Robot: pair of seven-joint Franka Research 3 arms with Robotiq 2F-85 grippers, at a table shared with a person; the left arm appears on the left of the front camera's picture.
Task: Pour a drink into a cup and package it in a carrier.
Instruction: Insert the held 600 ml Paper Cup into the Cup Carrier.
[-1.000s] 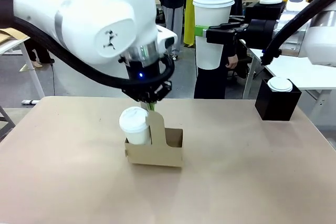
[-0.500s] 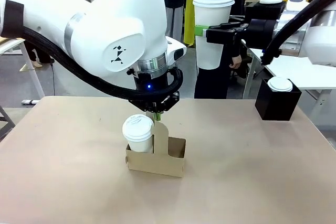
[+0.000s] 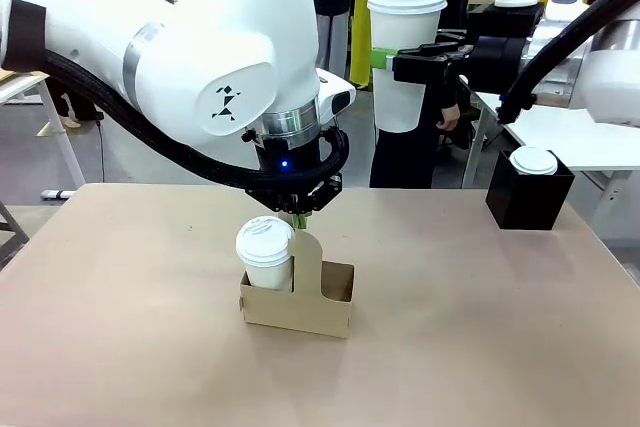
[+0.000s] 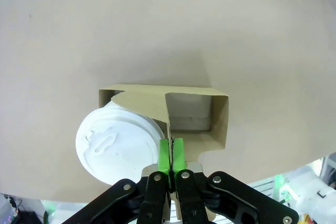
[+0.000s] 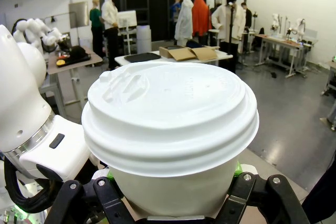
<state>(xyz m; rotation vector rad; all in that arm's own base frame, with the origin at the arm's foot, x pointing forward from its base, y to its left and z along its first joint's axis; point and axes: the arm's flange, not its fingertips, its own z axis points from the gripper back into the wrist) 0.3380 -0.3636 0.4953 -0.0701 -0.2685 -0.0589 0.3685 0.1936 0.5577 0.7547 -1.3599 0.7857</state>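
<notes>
Two hands are both clenched on something. The left hand (image 4: 170,148) points straight down, and its green pads (image 4: 164,153) are pressed flat together on the top edge of the carrier (image 4: 218,116)'s upright centre handle panel. Below it the carrier (image 3: 300,302) is a low brown cardboard box with its base down on the counter (image 3: 480,327), near the middle. Its long axis runs roughly across the front view and its handle panel stands vertical. A short white cup (image 3: 266,247) with a white plastic lid stands upright in the slot on the picture's left, just beside the panel. The slot on the other side shows its bare cardboard walls. The right hand (image 3: 405,59) reaches in sideways from the picture's right, high above the far edge of the counter. It grasps the cup (image 3: 404,22) around the upper part of its wall, with one green pad showing on the cup's left side. This cup is tall, plain white paper, and stands upright with its long axis vertical. Its white lid is on top and its body narrows toward the base. In the right wrist view the lid (image 5: 170,114) is a broad raised dome with a moulded sip spout near the rim. Well off to the right, a black box (image 3: 525,197) stands on the counter with another white-lidded cup (image 3: 533,161) on top.
</notes>
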